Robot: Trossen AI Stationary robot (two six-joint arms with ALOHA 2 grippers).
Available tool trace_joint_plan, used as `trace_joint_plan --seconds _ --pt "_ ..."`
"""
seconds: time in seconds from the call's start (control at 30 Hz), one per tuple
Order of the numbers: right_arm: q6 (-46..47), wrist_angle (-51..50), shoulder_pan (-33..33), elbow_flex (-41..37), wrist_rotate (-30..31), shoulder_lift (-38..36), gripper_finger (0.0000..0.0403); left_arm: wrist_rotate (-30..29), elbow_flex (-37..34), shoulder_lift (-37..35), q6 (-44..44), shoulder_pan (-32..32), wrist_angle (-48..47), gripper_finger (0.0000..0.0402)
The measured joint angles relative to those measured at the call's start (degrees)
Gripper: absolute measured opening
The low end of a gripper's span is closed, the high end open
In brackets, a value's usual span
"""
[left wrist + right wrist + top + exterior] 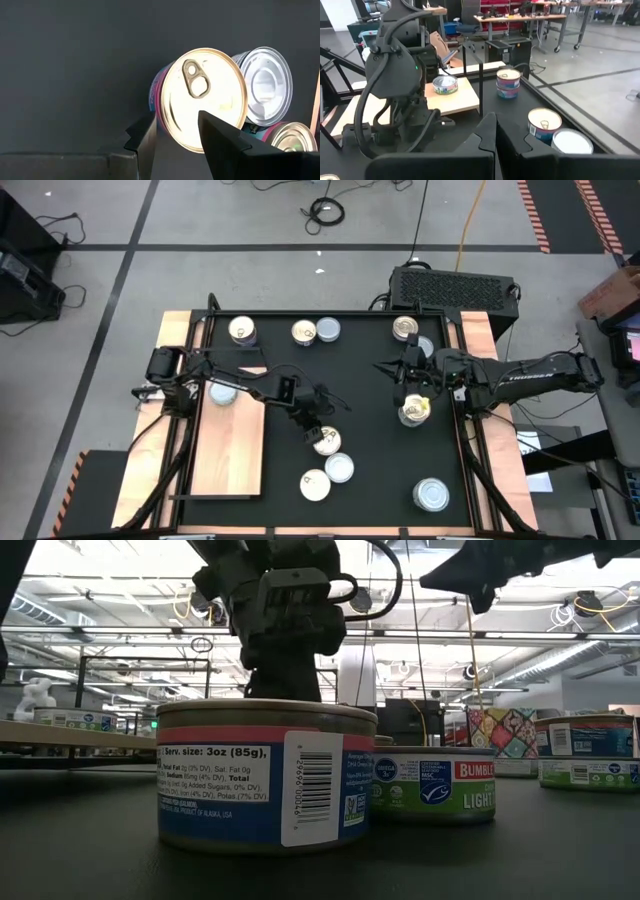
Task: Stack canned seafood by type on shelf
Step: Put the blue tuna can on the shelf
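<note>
Round flat tins stand about the black mat [370, 480]. The light wooden shelf [230, 450] lies at the left and bears one tin [222, 392] near its far end. My left gripper [318, 426] is open and slants down over a gold-topped tin with a pull tab [202, 97], which stands on the mat. Its two fingers [145, 140] straddle the tin's near rim without visibly touching it. A silver-topped tin [264, 85] stands right beside that one. My right gripper [492, 132] is shut on nothing and hangs in the air over the mat's right half [385, 368].
More tins stand along the mat's far edge [242, 331], [316, 331], [405, 328], under the right arm [415, 412] and near the front [315, 485], [432, 494]. A two-tin stack [508, 82] stands at the far edge. A black box [455, 285] sits behind the table.
</note>
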Motion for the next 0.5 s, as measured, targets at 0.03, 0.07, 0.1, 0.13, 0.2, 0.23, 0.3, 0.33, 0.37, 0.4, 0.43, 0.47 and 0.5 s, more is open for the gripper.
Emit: trace_joint_plan --seconds 0.03,0.07,0.1,0.13,0.2,0.23,0.3,0.33,0.37,0.4,0.43,0.47,0.5 --pt "0.44 -0.50 0.00 0.00 0.00 0.00 0.0000 0.01 0.00 0.00 0.01 0.00 0.03 0.0147" --pt "1.01 -0.98 0.00 0.00 0.00 0.00 0.0000 0.00 0.00 0.00 0.01 0.00 0.05 0.0147" --pt "1.59 -1.37 0.00 0.00 0.00 0.00 0.0000 0.01 0.00 0.00 -0.03 0.00 0.05 0.0147" --pt "2.09 -1.72 0.00 0.00 0.00 0.00 0.0000 0.01 0.00 0.00 -0.04 0.00 0.05 0.0147" --pt "3.24 -2.91 0.00 0.00 0.00 0.00 0.0000 0.01 0.00 0.02 0.05 0.00 0.05 0.0147" --pt "3.69 -3.61 0.00 0.00 -0.02 0.00 0.0000 0.00 0.00 0.21 0.04 0.01 0.12 0.0147" --pt "4.54 -5.09 0.00 0.00 -0.01 0.00 0.0000 0.00 0.00 0.72 0.04 0.05 0.29 0.0147" --pt "4.64 -5.67 0.00 0.00 0.00 0.02 0.0000 -0.01 0.00 1.00 0.04 0.07 0.20 0.0147" --pt "4.70 -6.27 0.00 0.00 -0.02 0.12 0.0000 -0.01 0.00 1.34 0.04 0.07 0.25 0.0147" --pt "4.92 -6.91 0.00 0.00 -0.02 0.19 0.0000 0.01 0.00 1.77 0.01 0.07 0.45 0.0147" --pt "5.58 -7.61 0.00 0.00 -0.04 0.23 0.0000 0.05 0.02 2.36 -0.01 0.07 0.70 0.0147" --pt "6.18 -8.07 0.00 0.00 -0.03 0.24 0.0000 0.22 0.02 2.88 0.00 0.07 0.69 0.0147" --pt "6.53 -8.14 0.00 0.00 -0.04 0.24 0.0000 0.85 0.07 3.20 0.10 0.07 0.77 0.0147"
